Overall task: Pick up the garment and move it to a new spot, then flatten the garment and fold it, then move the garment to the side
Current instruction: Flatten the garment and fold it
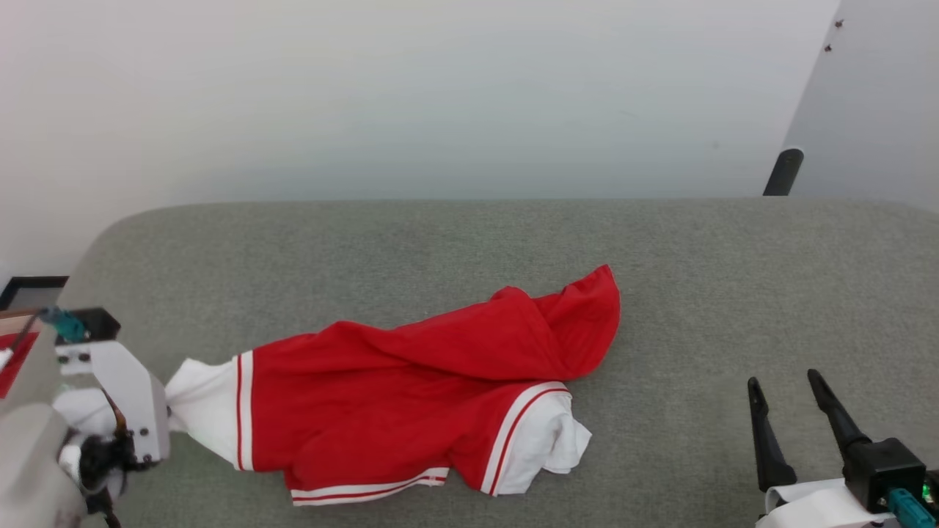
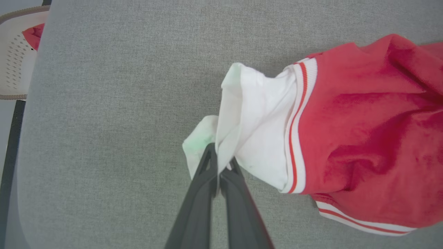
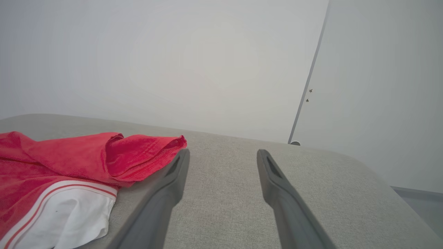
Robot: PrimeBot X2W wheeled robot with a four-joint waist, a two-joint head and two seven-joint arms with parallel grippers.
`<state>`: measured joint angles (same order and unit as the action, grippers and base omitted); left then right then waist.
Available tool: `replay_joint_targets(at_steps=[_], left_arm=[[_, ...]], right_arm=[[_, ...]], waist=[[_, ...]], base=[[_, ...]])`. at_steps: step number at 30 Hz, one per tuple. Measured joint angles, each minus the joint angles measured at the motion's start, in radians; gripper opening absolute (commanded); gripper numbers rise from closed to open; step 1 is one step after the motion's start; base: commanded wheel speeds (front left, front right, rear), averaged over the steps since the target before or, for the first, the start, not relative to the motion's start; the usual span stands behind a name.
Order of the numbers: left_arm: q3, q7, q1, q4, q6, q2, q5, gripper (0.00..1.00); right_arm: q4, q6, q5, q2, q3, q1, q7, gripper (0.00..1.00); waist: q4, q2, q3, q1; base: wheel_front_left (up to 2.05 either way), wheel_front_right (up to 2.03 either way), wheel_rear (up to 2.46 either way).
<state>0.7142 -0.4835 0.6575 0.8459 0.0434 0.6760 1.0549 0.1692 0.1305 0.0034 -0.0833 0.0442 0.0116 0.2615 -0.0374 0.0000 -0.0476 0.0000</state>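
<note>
Head view: the grey worktop (image 1: pixel 697 257) carries the garment (image 1: pixel 411 381), crumpled, its long axis running left to right across the robot's front. The white sleeve (image 2: pixel 256 131) at its left end is pinched between the pressed-together fingers of the left gripper (image 2: pixel 218 157), so that arm has the cloth. The right gripper (image 1: pixel 783 380), fingers spread and empty, sits well apart to the right of the other sleeve (image 1: pixel 546 433); flattening would likely need it there.

The garment (image 2: pixel 363 121) partly beyond the left wrist view's right edge, the pale basket (image 2: pixel 14 52) beyond its left edge
</note>
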Motion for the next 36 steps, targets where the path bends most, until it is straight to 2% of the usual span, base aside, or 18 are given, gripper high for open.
replay_joint_targets(at_steps=[1,2,3,6,7,14,19,28,36], left_arm=[[-0.002,0.004,-0.010,0.000,-0.002,-0.002,0.006,0.00],[-0.002,0.012,-0.018,-0.002,-0.004,-0.004,0.007,0.09],[-0.003,0.021,-0.024,-0.003,-0.004,-0.007,0.008,0.27],[-0.005,0.036,-0.028,-0.009,-0.004,-0.012,0.009,0.58],[-0.005,0.045,-0.028,-0.013,-0.004,-0.013,0.009,1.00],[-0.001,0.073,-0.027,-0.051,-0.004,-0.012,-0.006,1.00],[-0.007,0.130,-0.041,-0.109,-0.014,-0.007,-0.010,1.00],[-0.031,0.233,-0.141,-0.261,-0.066,0.021,-0.013,1.00],[-0.050,0.266,-0.240,-0.394,-0.133,0.056,0.002,1.00]], right_arm=[[0.004,0.000,0.002,0.000,-0.004,0.000,0.000,1.00],[0.007,0.000,0.003,0.000,-0.008,0.000,0.000,1.00],[0.011,0.000,0.006,0.000,-0.012,0.000,0.000,1.00],[0.026,0.000,0.009,-0.003,-0.026,0.003,0.000,1.00],[0.031,0.000,0.012,-0.006,-0.032,0.004,0.000,1.00],[0.050,0.000,0.039,-0.032,-0.077,0.017,-0.019,1.00],[0.049,0.000,0.049,-0.043,-0.090,0.016,-0.033,1.00],[0.040,0.000,0.072,-0.055,-0.110,-0.011,-0.057,1.00],[0.022,0.000,0.083,-0.061,-0.123,-0.025,-0.079,1.00]], waist=[[0.004,0.0000,-0.002,0.0000],[0.007,0.0000,-0.003,0.0000],[0.009,0.0000,-0.005,0.0000],[0.014,0.0000,-0.009,0.0000],[0.015,0.0000,-0.010,-0.0001],[0.028,0.0000,-0.028,0.0000],[0.042,0.0000,-0.046,0.0000],[0.078,0.0000,-0.079,0.0000],[0.107,0.0000,-0.098,0.0000]], base=[[0.00,0.00,0.00],[0.00,0.00,0.00],[0.00,0.00,0.00],[0.00,0.00,0.00],[0.00,0.00,0.00],[0.00,0.00,0.00],[0.00,0.00,0.00],[0.00,0.00,0.00],[0.00,0.00,0.00]])
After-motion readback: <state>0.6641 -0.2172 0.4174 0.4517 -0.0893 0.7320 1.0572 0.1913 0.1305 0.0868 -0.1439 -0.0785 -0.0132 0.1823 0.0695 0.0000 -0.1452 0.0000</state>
